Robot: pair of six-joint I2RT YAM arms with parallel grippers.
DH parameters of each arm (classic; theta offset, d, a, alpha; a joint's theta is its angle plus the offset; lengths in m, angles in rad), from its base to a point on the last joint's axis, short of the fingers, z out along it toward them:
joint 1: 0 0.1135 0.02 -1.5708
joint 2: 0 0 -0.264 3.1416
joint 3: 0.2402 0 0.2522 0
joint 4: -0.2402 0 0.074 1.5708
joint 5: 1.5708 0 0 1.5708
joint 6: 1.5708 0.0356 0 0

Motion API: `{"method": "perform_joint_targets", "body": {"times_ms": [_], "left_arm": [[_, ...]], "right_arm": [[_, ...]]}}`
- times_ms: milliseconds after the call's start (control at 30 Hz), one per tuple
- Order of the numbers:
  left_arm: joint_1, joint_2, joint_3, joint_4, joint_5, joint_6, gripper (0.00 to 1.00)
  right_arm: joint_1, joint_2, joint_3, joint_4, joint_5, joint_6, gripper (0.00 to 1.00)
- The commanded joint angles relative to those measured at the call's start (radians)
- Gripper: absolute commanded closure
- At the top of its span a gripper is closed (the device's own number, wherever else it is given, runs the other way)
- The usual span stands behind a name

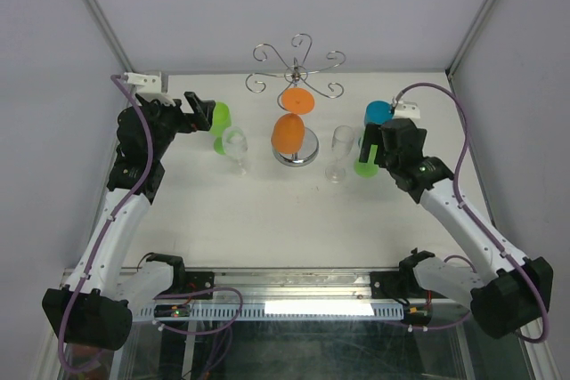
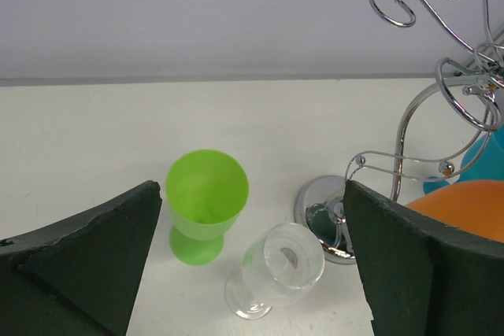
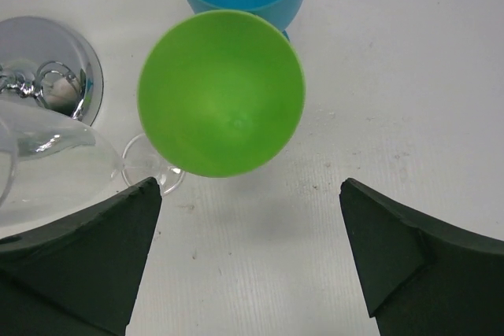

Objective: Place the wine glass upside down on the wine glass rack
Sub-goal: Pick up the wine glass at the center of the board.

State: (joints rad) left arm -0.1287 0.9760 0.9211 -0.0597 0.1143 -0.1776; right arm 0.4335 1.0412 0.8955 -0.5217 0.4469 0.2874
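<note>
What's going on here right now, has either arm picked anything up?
Nothing is held yet. An orange glass already hangs upside down on the wine glass rack. The left hand is open beside a green glass and a clear glass. The right hand is open just above a second green glass, with a blue glass and a second clear glass close by.

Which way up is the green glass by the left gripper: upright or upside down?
Upright: the green glass stands on its foot, its open mouth facing up.
</note>
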Motion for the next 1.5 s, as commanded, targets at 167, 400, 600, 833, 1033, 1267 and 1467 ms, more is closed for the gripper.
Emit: {"method": "perform_joint_targets", "body": {"times_ms": [167, 400, 600, 833, 1033, 1267, 1467], "left_arm": [[0.014, 0.003, 0.005, 0.045, 0.042, -0.025, 0.01], [0.015, 0.001, 0.004, 0.045, 0.045, -0.026, 0.01], [0.017, 0.001, 0.002, 0.045, 0.048, -0.025, 0.01], [0.020, 0.000, -0.001, 0.045, 0.048, -0.024, 0.01], [0.021, 0.002, -0.001, 0.046, 0.051, -0.024, 0.01], [0.023, -0.003, -0.002, 0.045, 0.037, -0.023, 0.01], [0.024, -0.009, -0.002, 0.041, 0.026, -0.018, 0.01]], "right_arm": [[-0.101, 0.102, 0.036, 0.101, -0.211, -0.007, 0.00], [-0.126, 0.207, 0.056, 0.164, -0.208, -0.021, 0.00], [-0.133, 0.266, 0.072, 0.204, -0.199, -0.031, 0.00], [-0.142, 0.284, 0.075, 0.250, -0.179, -0.046, 0.00], [-0.145, 0.289, 0.071, 0.279, -0.175, -0.048, 0.01], [-0.146, 0.276, 0.057, 0.293, -0.129, -0.045, 0.11], [-0.146, 0.233, 0.032, 0.266, -0.086, -0.040, 0.20]]}}
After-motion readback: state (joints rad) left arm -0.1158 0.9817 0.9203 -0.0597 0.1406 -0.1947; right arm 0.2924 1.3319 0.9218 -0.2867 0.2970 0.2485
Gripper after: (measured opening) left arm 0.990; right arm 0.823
